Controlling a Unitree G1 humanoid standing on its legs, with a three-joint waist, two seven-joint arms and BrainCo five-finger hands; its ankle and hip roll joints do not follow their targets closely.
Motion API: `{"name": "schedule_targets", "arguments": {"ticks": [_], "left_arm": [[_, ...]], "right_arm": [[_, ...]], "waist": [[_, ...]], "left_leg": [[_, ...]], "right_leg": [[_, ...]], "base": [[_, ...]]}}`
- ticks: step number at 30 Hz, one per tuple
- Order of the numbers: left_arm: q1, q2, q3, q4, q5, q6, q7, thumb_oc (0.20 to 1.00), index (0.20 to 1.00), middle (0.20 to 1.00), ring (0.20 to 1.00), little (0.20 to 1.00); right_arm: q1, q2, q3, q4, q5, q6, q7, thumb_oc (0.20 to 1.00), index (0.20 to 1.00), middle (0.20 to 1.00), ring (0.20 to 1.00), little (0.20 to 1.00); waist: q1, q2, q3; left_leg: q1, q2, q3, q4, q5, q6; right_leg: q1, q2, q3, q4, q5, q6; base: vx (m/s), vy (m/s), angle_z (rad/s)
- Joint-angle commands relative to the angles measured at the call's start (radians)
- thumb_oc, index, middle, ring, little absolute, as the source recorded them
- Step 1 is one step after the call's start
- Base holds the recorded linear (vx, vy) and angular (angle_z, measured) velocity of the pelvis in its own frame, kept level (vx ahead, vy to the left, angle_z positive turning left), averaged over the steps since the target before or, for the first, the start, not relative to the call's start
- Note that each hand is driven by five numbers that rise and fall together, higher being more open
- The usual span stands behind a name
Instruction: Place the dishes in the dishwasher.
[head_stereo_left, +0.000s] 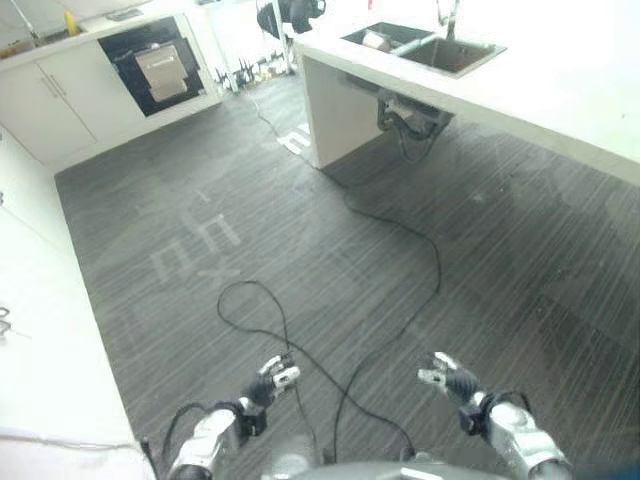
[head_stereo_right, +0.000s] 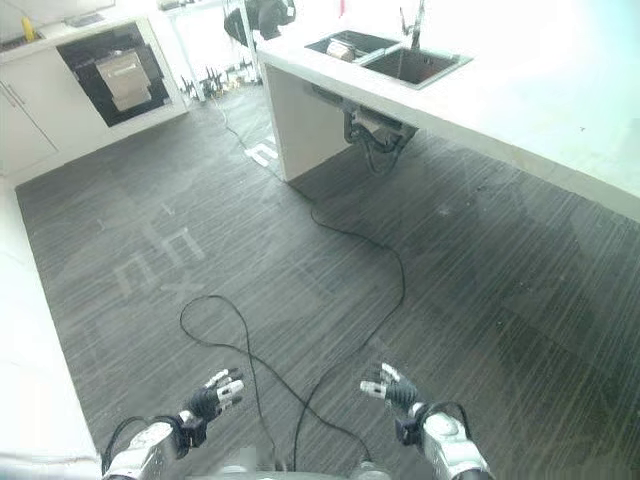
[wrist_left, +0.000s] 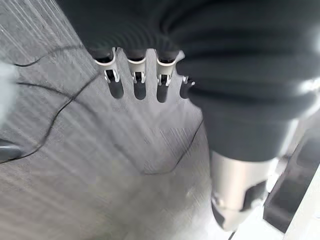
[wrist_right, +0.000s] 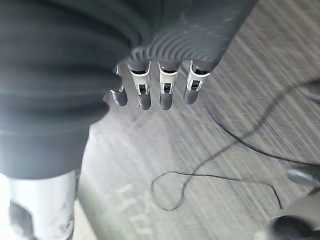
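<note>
Both hands hang low over the dark striped floor and hold nothing. My left hand (head_stereo_left: 272, 382) and right hand (head_stereo_left: 447, 378) are open; their fingers (wrist_left: 139, 82) (wrist_right: 165, 90) point forward and down over floor crossed by black cables. Far ahead on the left, a dark appliance opening (head_stereo_left: 160, 65) sits in the white cabinets with a pale panel inside. On the white island, a sink (head_stereo_left: 440, 50) holds a pale dish-like thing (head_stereo_left: 378, 40) in its left basin; I cannot tell what it is.
The white island counter (head_stereo_left: 560, 95) runs along the right side with a tap (head_stereo_left: 447, 15) over the sink. A white counter edge (head_stereo_left: 40, 350) borders the left. Open floor with pale markings (head_stereo_left: 195, 245) lies between them.
</note>
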Motion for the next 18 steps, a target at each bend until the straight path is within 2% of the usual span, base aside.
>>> {"name": "schedule_targets", "arguments": {"ticks": [1,3,4,5,6,8,9,10,13,14,15,16,18], "left_arm": [[0.004,-0.019,-0.018,0.030,0.035,0.014,0.015,1.000,1.000,1.000,1.000,1.000],[0.031,-0.031,-0.008,0.052,0.048,0.004,0.012,1.000,1.000,1.000,1.000,1.000],[0.053,-0.041,0.007,0.062,0.048,-0.009,-0.006,1.000,1.000,1.000,1.000,1.000],[0.057,-0.043,0.011,0.062,0.051,-0.016,-0.011,1.000,1.000,1.000,1.000,1.000],[0.065,-0.050,0.028,0.050,0.064,-0.051,-0.034,1.000,1.000,1.000,1.000,1.000],[0.065,-0.046,0.037,0.019,0.063,-0.064,-0.034,1.000,1.000,1.000,1.000,1.000],[0.062,-0.025,0.046,-0.020,0.071,-0.070,-0.041,1.000,1.000,1.000,1.000,1.000],[0.059,-0.018,0.048,-0.027,0.077,-0.069,-0.044,1.000,1.000,1.000,1.000,1.000],[0.029,0.021,0.031,-0.068,0.102,-0.062,-0.060,1.000,1.000,1.000,1.000,1.000],[0.014,0.033,0.017,-0.079,0.104,-0.060,-0.057,1.000,1.000,1.000,1.000,1.000],[-0.016,0.068,-0.019,-0.116,0.089,-0.053,-0.038,1.000,1.000,1.000,1.000,1.000],[-0.018,0.085,-0.036,-0.144,0.068,-0.055,-0.009,1.000,1.000,1.000,1.000,1.000],[-0.019,0.091,-0.041,-0.159,0.063,-0.062,0.002,1.000,1.000,1.000,1.000,1.000]], "right_arm": [[-0.044,-0.023,0.028,-0.034,0.059,-0.049,0.003,1.000,1.000,1.000,1.000,1.000],[-0.056,-0.020,0.034,-0.059,0.054,-0.021,-0.012,1.000,1.000,1.000,1.000,1.000],[-0.050,-0.020,0.035,-0.086,0.035,0.003,-0.019,1.000,1.000,1.000,1.000,1.000],[-0.048,-0.019,0.035,-0.091,0.032,0.007,-0.020,1.000,1.000,1.000,1.000,1.000],[-0.030,-0.023,0.031,-0.114,0.029,0.028,-0.027,1.000,1.000,1.000,1.000,1.000],[-0.020,-0.018,0.033,-0.123,0.033,0.046,-0.029,1.000,1.000,1.000,1.000,1.000],[-0.007,-0.004,0.030,-0.105,0.029,0.042,-0.031,1.000,1.000,1.000,1.000,1.000],[-0.004,-0.001,0.026,-0.098,0.031,0.041,-0.030,1.000,1.000,1.000,1.000,1.000],[0.017,0.022,0.018,-0.093,0.046,0.028,-0.054,1.000,1.000,1.000,1.000,1.000],[0.022,0.029,0.015,-0.096,0.044,0.024,-0.059,1.000,1.000,1.000,1.000,1.000],[0.035,0.048,0.016,-0.103,0.053,0.015,-0.079,1.000,1.000,1.000,1.000,1.000],[0.037,0.052,0.026,-0.092,0.060,0.006,-0.072,1.000,1.000,1.000,1.000,1.000],[0.036,0.050,0.032,-0.092,0.050,0.009,-0.056,1.000,1.000,1.000,1.000,1.000]], "waist": [[0.032,0.012,-0.030],[0.047,0.025,-0.027],[0.061,0.035,-0.022],[0.064,0.036,-0.020],[0.061,0.042,-0.015],[0.060,0.042,-0.024],[0.079,0.033,-0.040],[0.084,0.029,-0.045],[0.091,-0.004,-0.076],[0.088,-0.011,-0.085],[0.074,-0.018,-0.095],[0.057,0.000,-0.094],[0.037,0.009,-0.085]], "left_leg": [[0.162,-0.067,0.056,-0.430,-0.008,0.060],[0.173,-0.039,0.054,-0.609,0.065,0.040],[0.174,0.016,0.030,-0.754,0.152,0.008],[0.170,0.030,0.028,-0.764,0.164,0.003],[0.162,0.078,0.079,-0.765,0.156,0.000],[0.177,0.079,0.113,-0.771,0.128,0.014],[0.180,0.027,0.078,-0.755,0.073,0.044],[0.178,0.011,0.069,-0.749,0.061,0.052],[0.187,-0.086,0.068,-0.749,0.010,0.122],[0.201,-0.120,0.067,-0.764,-0.004,0.151],[0.241,-0.204,0.038,-0.801,-0.042,0.223],[0.288,-0.227,0.023,-0.830,-0.063,0.251],[0.315,-0.228,0.023,-0.837,-0.072,0.254]], "right_leg": [[0.083,0.045,0.028,-0.078,0.049,0.059],[0.108,0.053,0.030,-0.078,0.033,0.061],[0.134,0.047,0.032,-0.069,0.009,0.064],[0.137,0.044,0.030,-0.064,0.004,0.064],[0.141,0.022,-0.001,-0.016,-0.033,0.062],[0.146,0.006,-0.017,0.018,-0.058,0.070],[0.169,-0.013,-0.002,0.074,-0.111,0.085],[0.179,-0.016,0.001,0.083,-0.113,0.091],[0.198,-0.066,0.002,0.193,-0.009,0.160],[0.190,-0.091,0.004,0.280,0.054,0.191],[0.124,-0.114,0.066,0.547,0.248,0.274],[-0.003,-0.127,0.092,0.672,0.254,0.263],[-0.074,-0.109,0.079,0.658,0.208,0.243]], "base": [[0.40,0.085,-0.34],[0.46,0.180,-0.31],[0.51,0.224,-0.36],[0.64,0.314,-0.36],[0.41,0.230,-0.26],[0.53,0.293,-0.13],[0.56,0.284,-0.18],[0.58,0.287,-0.20],[0.37,0.239,-0.06],[0.52,0.454,0.65],[0.65,0.519,0.74],[0.64,0.430,0.44],[0.33,0.073,0.57]]}}
